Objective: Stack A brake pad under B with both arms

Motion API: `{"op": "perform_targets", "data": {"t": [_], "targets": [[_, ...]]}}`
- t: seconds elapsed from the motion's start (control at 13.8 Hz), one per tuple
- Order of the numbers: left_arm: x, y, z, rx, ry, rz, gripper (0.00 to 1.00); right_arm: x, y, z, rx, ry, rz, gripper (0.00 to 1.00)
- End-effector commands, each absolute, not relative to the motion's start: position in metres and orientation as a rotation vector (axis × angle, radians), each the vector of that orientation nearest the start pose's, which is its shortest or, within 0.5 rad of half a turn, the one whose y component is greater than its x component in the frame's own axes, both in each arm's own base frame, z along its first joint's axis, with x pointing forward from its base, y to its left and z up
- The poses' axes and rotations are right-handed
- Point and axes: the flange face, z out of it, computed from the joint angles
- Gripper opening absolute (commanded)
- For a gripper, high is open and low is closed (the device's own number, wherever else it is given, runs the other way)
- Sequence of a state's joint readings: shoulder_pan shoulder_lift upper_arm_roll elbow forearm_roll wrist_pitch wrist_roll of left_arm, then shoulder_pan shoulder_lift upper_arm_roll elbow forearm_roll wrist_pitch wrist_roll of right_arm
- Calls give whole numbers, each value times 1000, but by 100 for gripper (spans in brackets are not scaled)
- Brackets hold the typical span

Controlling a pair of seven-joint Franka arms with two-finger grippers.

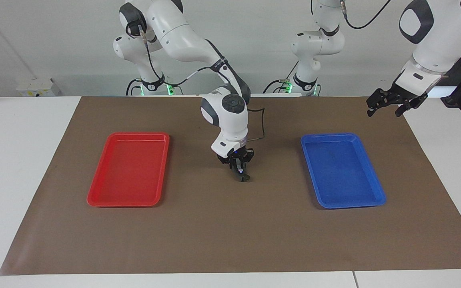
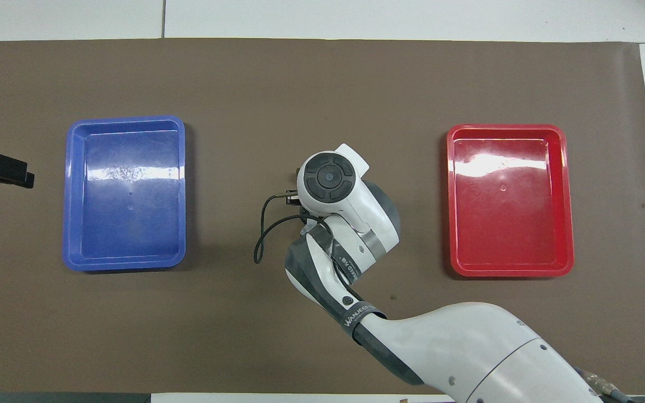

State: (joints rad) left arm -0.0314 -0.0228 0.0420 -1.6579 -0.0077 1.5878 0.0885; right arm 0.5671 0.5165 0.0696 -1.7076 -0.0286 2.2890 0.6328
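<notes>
My right gripper (image 1: 240, 172) points down over the middle of the brown mat, between the two trays, and is shut on a small dark brake piece (image 1: 244, 178). The piece hangs at the fingertips, at or just above the mat. I cannot tell whether it is the A brake pad or B, and no second piece shows. In the overhead view the right arm's wrist (image 2: 329, 178) hides the gripper and the piece. My left gripper (image 1: 384, 111) hangs open and empty in the air over the mat's edge at the left arm's end; its black tip (image 2: 0, 169) shows in the overhead view.
A red tray (image 1: 128, 170) lies on the mat toward the right arm's end and a blue tray (image 1: 342, 172) toward the left arm's end. Neither holds anything. The brown mat (image 1: 230, 232) covers most of the white table.
</notes>
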Motion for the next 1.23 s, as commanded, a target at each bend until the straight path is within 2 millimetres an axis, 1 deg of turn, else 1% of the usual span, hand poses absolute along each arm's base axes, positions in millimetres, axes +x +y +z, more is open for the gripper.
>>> {"op": "perform_targets", "data": {"t": [0.0,0.22,0.29,0.36,0.43,0.58,0.72,0.87,1.08,1.16], "targets": [[543,4,598,-3142,94,79,99,546,399,301,-3093,-13,-106,0],[542,6,599,-3143,87,82,99,545,401,301,-3088,-15,-115,1],[542,8,598,-3144,82,84,99,545,401,301,-3087,-15,-117,8],[542,9,599,-3143,77,82,99,545,401,300,-3081,-9,-128,46],[542,12,599,-3145,70,82,99,542,404,299,-3079,3,-129,98],[542,12,598,-3143,70,84,99,543,406,306,-3077,32,-130,99],[542,11,598,-3143,72,84,99,549,400,314,-3073,44,-146,99],[542,12,599,-3144,70,82,99,558,382,344,-3063,85,-182,99],[542,11,599,-3143,72,82,99,587,318,400,-3060,205,-278,99],[542,11,598,-3145,72,84,99,594,290,423,-3071,242,-305,99]]}}
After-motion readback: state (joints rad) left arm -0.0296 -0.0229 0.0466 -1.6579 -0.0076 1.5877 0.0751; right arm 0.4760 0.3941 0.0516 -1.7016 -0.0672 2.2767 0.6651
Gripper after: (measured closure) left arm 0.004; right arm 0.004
